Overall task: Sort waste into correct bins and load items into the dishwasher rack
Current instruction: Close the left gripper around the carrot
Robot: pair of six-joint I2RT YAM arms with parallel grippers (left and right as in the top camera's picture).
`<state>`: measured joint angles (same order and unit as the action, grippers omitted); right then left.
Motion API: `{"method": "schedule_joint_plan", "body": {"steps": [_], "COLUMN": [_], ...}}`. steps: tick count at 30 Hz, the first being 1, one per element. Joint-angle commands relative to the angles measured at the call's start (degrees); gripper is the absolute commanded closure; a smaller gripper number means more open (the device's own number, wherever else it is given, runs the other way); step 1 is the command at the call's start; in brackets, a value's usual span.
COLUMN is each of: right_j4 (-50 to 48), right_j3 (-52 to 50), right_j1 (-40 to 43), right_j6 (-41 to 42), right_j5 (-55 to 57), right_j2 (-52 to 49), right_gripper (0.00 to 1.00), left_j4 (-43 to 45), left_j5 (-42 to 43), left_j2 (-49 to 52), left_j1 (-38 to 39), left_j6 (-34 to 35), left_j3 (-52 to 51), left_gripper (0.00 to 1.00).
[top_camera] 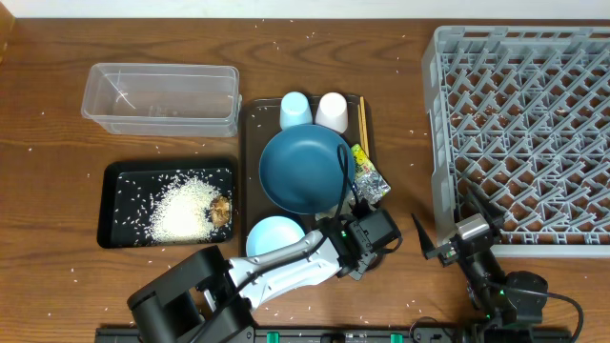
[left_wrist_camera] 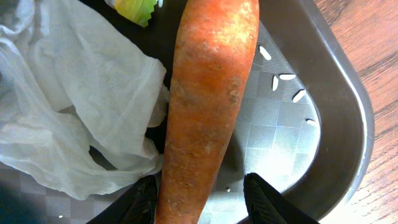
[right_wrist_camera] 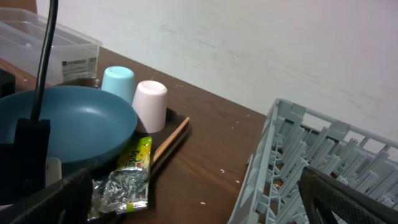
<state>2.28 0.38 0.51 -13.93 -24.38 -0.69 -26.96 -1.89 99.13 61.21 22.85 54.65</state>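
Well short of halfway, judging by the layout. Done: white rice grains point(top_camera: 181, 208) heaped with the small brown food lump point(top_camera: 221, 209) in the black tray point(top_camera: 112, 205), left of the brown serving tray point(top_camera: 250, 133). Nothing to see yet in the clear tub point(top_camera: 162, 97), beyond the serving tray's far-left corner. No dish in the dishwasher rack point(top_camera: 519, 133) either, well to the serving tray's right.

Not yet in hand: the carrot point(left_wrist_camera: 208, 106), lying at the serving tray's near-right corner, against the crumpled tissue point(left_wrist_camera: 74, 124). Left claw point(left_wrist_camera: 200, 202) part-open astride the carrot, one finger point(left_wrist_camera: 142, 200) close against it, the other just beside, no firm hold yet. Right claw point(top_camera: 443, 250) spread wide and empty over the rack's near-left corner.

Left to do: tissue and snack wrappers point(top_camera: 367, 176) to bin. Then dark-blue plate point(top_camera: 307, 170), pale-blue bowl point(top_camera: 274, 236), pale-blue cup point(top_camera: 294, 110), white cup point(top_camera: 332, 111) and chopsticks point(top_camera: 362, 119), all on the serving tray, to rack.
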Motion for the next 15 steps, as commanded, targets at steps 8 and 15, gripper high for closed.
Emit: {"method": "schedule_joint_plan", "body": {"steps": [8,15], "right_j4": [0.24,0.24], "right_j3": [-0.07,-0.07], "right_j1": [0.59,0.59], "right_j6": [-0.5,-0.5], "right_j5": [0.57,0.57], "right_j2": [0.2,0.2], "right_gripper": [0.01,0.01], "left_j4": [0.57,0.48], "left_j5": [-1.99,-2.01], "left_j2": [0.66,0.85], "left_j1": [-0.2,-0.2], "left_j6": [0.33,0.31], "left_j3": [-0.94,-0.98], "left_gripper": [0.55,0.55]}}
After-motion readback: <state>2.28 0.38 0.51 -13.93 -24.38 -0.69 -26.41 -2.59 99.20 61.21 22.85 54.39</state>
